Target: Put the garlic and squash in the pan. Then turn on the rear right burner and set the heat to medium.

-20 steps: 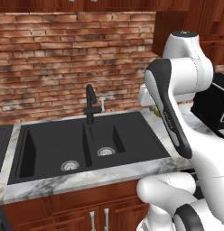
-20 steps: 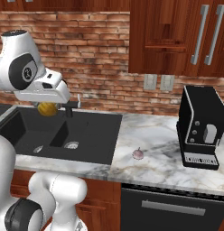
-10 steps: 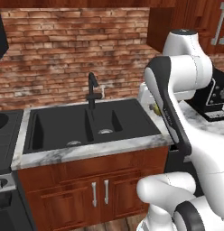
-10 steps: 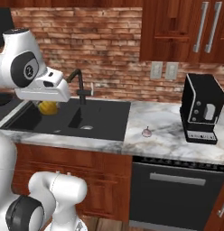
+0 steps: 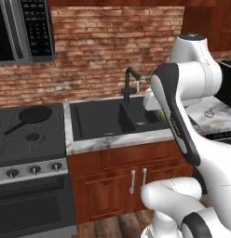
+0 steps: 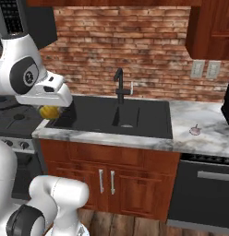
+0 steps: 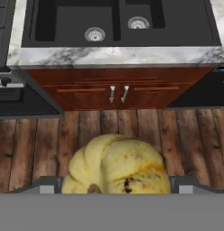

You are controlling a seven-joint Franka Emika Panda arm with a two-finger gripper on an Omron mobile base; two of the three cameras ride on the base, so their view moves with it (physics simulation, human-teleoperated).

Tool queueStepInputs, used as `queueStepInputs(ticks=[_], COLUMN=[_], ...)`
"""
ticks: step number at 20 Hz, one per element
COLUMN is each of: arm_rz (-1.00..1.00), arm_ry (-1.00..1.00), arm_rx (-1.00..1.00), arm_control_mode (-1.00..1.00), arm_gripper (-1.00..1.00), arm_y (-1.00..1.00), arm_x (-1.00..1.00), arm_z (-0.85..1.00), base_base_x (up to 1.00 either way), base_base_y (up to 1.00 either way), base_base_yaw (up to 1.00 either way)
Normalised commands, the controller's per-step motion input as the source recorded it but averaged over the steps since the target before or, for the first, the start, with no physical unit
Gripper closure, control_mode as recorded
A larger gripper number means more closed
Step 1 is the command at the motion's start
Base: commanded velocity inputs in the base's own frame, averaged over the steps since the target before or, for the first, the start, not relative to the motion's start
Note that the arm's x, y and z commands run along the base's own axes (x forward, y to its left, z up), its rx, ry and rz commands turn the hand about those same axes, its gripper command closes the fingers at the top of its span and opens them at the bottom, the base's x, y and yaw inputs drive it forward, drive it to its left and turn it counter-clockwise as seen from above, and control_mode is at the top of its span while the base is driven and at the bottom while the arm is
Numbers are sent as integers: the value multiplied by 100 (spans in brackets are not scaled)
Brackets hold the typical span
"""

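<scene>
Yellow lumpy round squash (image 7: 116, 164) is clamped wide in the gripper (image 7: 114, 182), above the floor before the sink. It should be kept level until over the shallow black frying pan (image 5: 34, 115); whitish garlic bulb (image 6: 195, 130) lies on the marble bench (image 6: 213, 138).

squash (image 6: 49, 111) mostly behind the claw (image 7: 118, 187), apparently

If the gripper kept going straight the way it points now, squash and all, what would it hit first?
Most likely the wooden floor in front of the sink cabinet. The gripper, shut on the squash, points down past the counter edge; depth is unclear.
</scene>
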Motion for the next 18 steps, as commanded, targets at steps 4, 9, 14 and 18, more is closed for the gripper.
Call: queueStepInputs(ticks=[4,9,14,18], arm_rz=[0,0,0,0], arm_ry=[0,0,0,0], arm_rx=[0,0,0,0], arm_control_mode=[100,100,100,100], arm_gripper=[100,100,100,100], arm_y=[0,0,0,0], arm_x=[0,0,0,0], arm_z=[0,0,0,0], base_base_x=[5,31,47,43], base_base_y=[97,49,5,3], base_base_yaw=[0,0,-6,-11])
